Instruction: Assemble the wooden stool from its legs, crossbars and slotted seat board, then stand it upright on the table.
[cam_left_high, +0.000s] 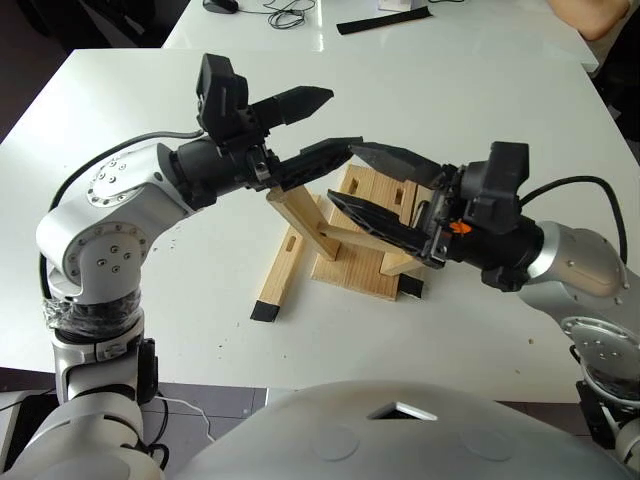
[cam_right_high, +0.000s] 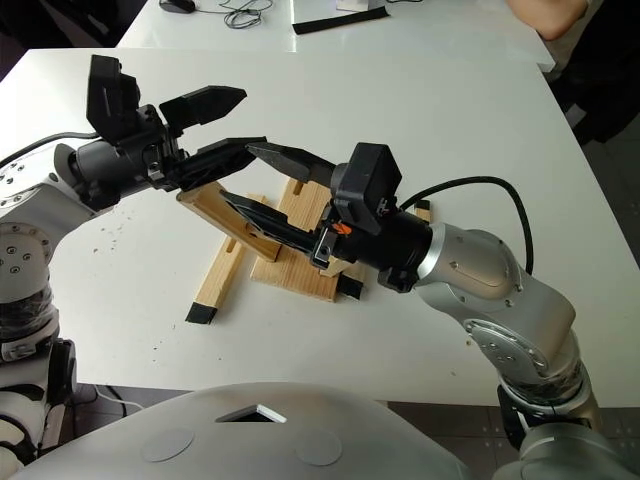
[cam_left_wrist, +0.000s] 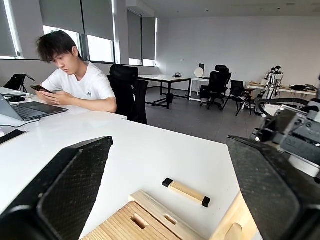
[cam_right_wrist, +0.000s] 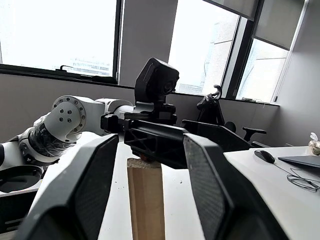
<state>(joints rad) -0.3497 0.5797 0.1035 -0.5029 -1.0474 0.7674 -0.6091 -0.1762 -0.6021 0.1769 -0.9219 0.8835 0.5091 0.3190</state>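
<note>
Left eye view | left gripper (cam_left_high: 340, 120): fingers held apart, nothing gripped, lower finger laid just over top end of raised leg (cam_left_high: 305, 222) | seat board (cam_left_high: 350, 265): laid flat mid-table (cam_left_high: 450, 90), second leg (cam_left_high: 278, 272) laid just beside it | right gripper (cam_left_high: 342, 172): fingers parted short of raised leg, not clamped.

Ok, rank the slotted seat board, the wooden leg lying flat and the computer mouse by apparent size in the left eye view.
1. slotted seat board, largest even though partly hidden.
2. wooden leg lying flat.
3. computer mouse, smallest, though it lies on the far table, so distance shrinks it.
</note>
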